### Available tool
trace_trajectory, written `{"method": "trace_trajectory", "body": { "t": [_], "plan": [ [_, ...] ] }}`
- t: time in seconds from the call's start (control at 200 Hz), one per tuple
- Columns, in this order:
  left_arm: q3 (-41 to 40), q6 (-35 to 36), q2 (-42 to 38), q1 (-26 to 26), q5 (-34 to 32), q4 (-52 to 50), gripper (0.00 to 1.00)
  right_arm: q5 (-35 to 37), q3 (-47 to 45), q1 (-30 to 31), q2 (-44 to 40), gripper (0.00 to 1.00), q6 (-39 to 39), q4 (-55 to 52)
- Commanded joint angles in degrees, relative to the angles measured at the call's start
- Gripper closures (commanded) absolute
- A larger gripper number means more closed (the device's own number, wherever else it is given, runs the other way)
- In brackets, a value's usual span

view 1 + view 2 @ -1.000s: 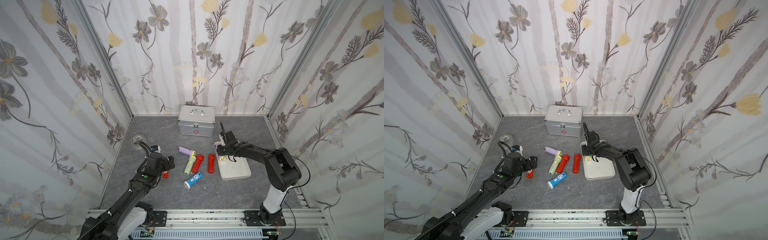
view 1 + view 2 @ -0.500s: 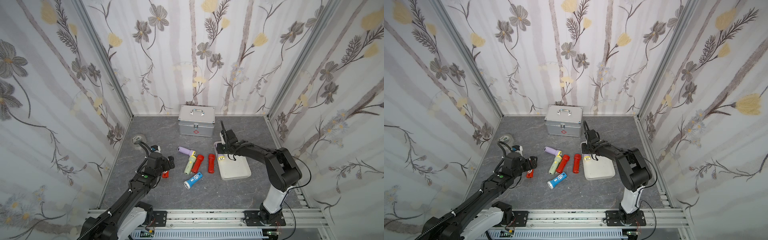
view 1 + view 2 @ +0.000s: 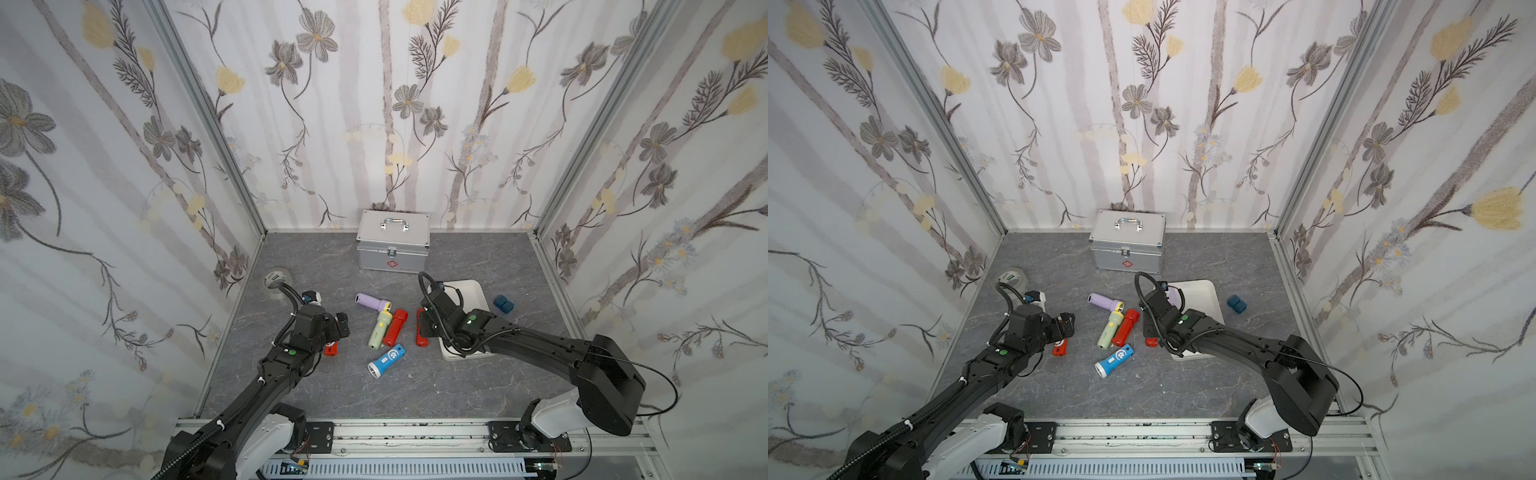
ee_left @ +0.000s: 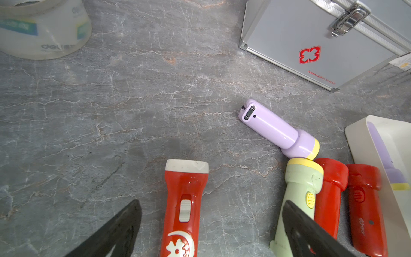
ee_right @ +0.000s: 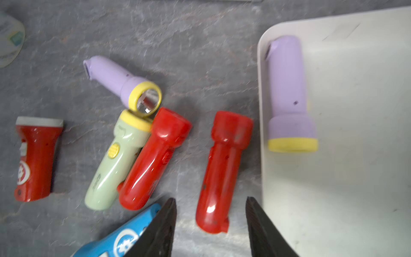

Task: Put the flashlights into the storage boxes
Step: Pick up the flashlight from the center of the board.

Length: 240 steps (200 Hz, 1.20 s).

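**Fig. Bimanual torch sorting: one torch in the tray, six on the table**

**(a) R gripper** [image 5: 209,198]: jaws parted, nothing clamped. They straddle the tail end of the tray-side red torch [image 5: 222,169], w/ a gap showing on each side. This torch lies flat on the grey table [image 3: 457,386], just beside the long edge of the white tray [image 5: 355,155] and roughly parallel to it.

**(b) L gripper** [image 4: 211,202]: jaws spread wide and empty, over the white-headed red torch [image 4: 184,200]. In the L wrist view the torch body lies between the two fingers; contact can't be told. This torch sits apart from the others, on the L arm's side.

**(c) Tray contents:** the tray lilac torch [image 5: 287,89], yellow collar, lies inside along the rim nearest the loose torches.

**(d) Loose group, mid-table:**
- The loose lilac torch [image 3: 371,302] has its yellow head touching the head of the pale green torch [image 3: 379,330].
- The middle red torch [image 3: 395,327] lies side by side against the green one.
- The blue torch [image 3: 387,360] lies near the group, toward the robot base.

**(e) Other items:**
- The silver case w/ red cross [image 3: 392,245] stands at the back wall.
- The tape roll [image 3: 276,280] is near the L side wall.
- The dark-blue block [image 3: 503,304] is just beside the tray, opposite the torches.
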Motion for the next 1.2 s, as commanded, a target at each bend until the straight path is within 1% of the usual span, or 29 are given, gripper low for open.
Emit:
{"method": "trace_trajectory", "body": {
  "t": [0.0, 0.155, 0.325, 0.61, 0.829, 1.064, 1.109, 1.194],
  "plan": [
    [0.60, -0.17, 0.73, -0.02, -0.41, 0.32, 0.00, 6.08, 0.42, 3.13, 2.56, 0.46, 10.04, 0.97],
    [1.29, -0.04, 2.01, 0.01, 0.38, -0.02, 0.00, 7.34, 3.47, 3.89, 8.38, 0.46, 12.15, -0.90],
    [1.31, -0.02, 2.18, 0.04, 0.38, -0.06, 0.00, 10.29, 4.84, 3.95, 10.18, 0.46, 12.22, -2.22],
    [1.39, -0.04, 2.02, 0.00, 0.26, -0.10, 0.00, 10.12, 5.02, 3.98, 13.88, 0.45, 11.69, -0.83],
    [1.45, -0.05, 1.99, 0.00, 0.22, -0.24, 0.00, 10.64, 7.30, 3.89, 18.51, 0.46, 10.98, -0.72],
    [1.70, -0.03, 2.34, -0.02, -0.55, -0.70, 0.00, 10.73, 8.60, 3.28, 21.63, 0.46, 10.46, -0.28],
    [1.88, -0.67, 2.53, 0.02, -1.91, -1.43, 0.00, 10.66, 8.61, 3.11, 21.99, 0.48, 10.31, -0.04],
    [1.99, -4.28, 2.34, 0.17, -4.87, -3.14, 0.00, 10.32, 8.62, 3.10, 22.22, 0.56, 9.95, 0.33]
  ]
}}
